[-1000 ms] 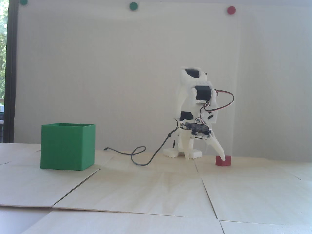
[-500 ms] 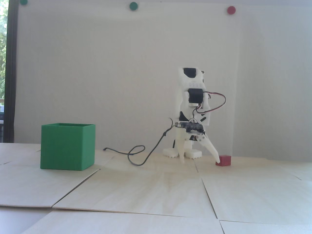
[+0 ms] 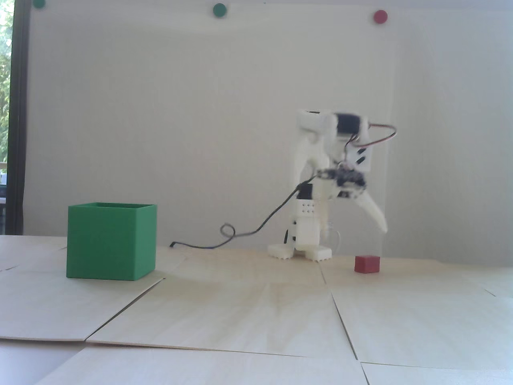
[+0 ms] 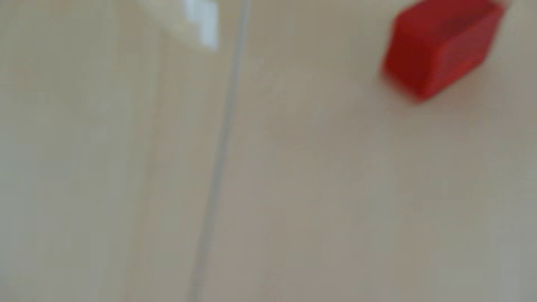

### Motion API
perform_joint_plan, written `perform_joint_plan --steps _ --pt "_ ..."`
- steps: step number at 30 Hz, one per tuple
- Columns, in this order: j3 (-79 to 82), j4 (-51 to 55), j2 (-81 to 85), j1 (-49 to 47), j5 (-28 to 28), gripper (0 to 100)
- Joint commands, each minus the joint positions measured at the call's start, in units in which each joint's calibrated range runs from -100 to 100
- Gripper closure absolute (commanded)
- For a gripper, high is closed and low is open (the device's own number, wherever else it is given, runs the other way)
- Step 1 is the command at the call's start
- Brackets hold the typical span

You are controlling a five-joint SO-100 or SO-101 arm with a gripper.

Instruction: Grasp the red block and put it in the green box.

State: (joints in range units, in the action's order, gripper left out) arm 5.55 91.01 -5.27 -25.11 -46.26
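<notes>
- The hand hung in the air right of the arm's base in the fixed view, well above the counter, and it was smeared by motion blur.
- I could make out only one white finger, slanting down and to the right. The other was lost against the arm's white body, so I could not tell whether the hand was spread or pressed together.
- Nothing was held in it.
- The block sat flat on the counter, below the finger's tip and clear of it, right of the base.
- In the wrist view the block lay at the upper right, blurred, resting on pale counter. A white finger piece showed at the top edge, well apart from it to the left.
- A thin seam between counter panels ran top to bottom in that view.
- The box stood upright with its top open at the far left, well apart from block and arm. I could not see into it.
- A dark cable drooped from the arm leftward and curled on the counter between base and box.
- On the back wall I saw two green dots and one red dot.
</notes>
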Motion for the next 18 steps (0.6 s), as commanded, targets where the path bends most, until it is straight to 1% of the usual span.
perform_joint_plan --steps 1,3,9,12,15,17,18 --pt "-20.3 8.5 -5.3 -4.4 -0.3 57" --pt "-22.7 8.2 -8.4 -5.6 0.0 57" --pt "-22.3 8.2 -17.9 -7.9 0.1 57" --pt "-18.2 8.2 -20.8 -8.7 -0.3 65" --pt "-14.6 7.5 -20.2 -9.4 -0.7 77" --pt "-12.6 8.1 -17.8 -10.4 -3.0 83" --pt "-10.1 8.1 -14.0 -10.6 -5.1 86"
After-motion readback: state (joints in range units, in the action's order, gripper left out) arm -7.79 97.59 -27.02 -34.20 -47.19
